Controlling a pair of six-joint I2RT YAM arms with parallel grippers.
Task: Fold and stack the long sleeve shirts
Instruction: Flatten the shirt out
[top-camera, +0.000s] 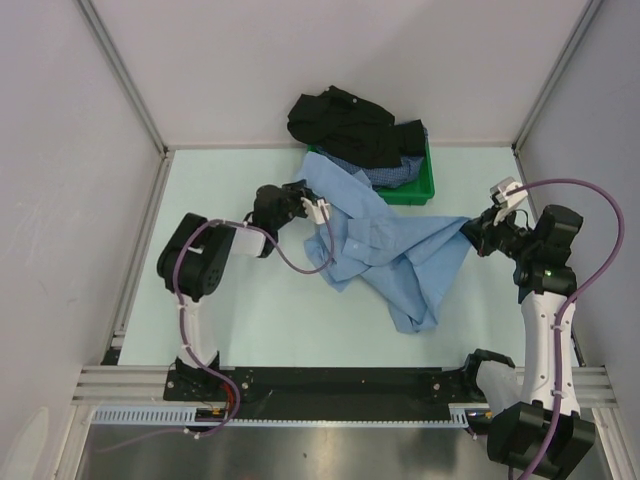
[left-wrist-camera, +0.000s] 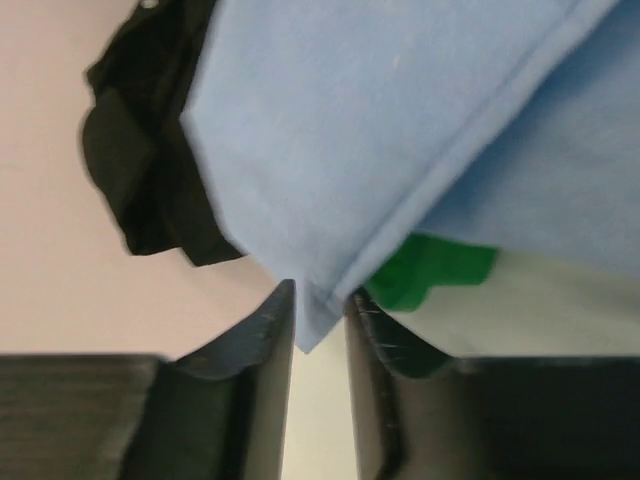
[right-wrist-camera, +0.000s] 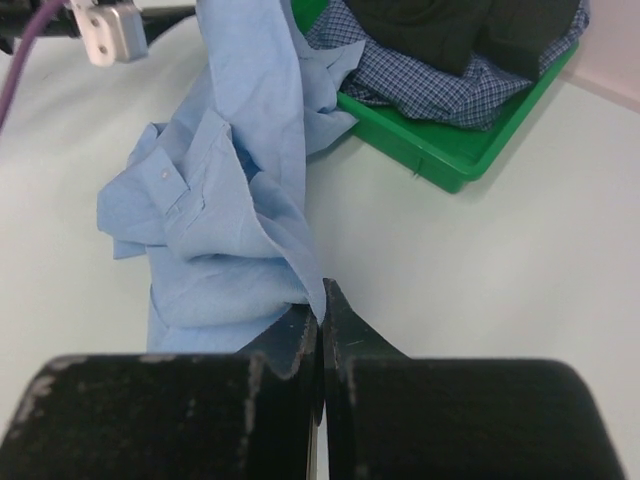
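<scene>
Between the left gripper's (left-wrist-camera: 320, 298) narrowly parted jaws sits a hem corner of the light blue shirt (left-wrist-camera: 380, 120); whether they clamp it cannot be told. The right gripper (right-wrist-camera: 322, 300) is closed tight, pinching another edge of that shirt. It sags rumpled across the table (top-camera: 250, 320) between both arms, its far end draped over the green tray (top-camera: 428, 188) holding the black shirt (top-camera: 345, 120) and the checked shirt (right-wrist-camera: 440, 85).

Soft matt cloth: light blue shirt (right-wrist-camera: 215, 200); glossy plastic: green tray (right-wrist-camera: 440, 160).
</scene>
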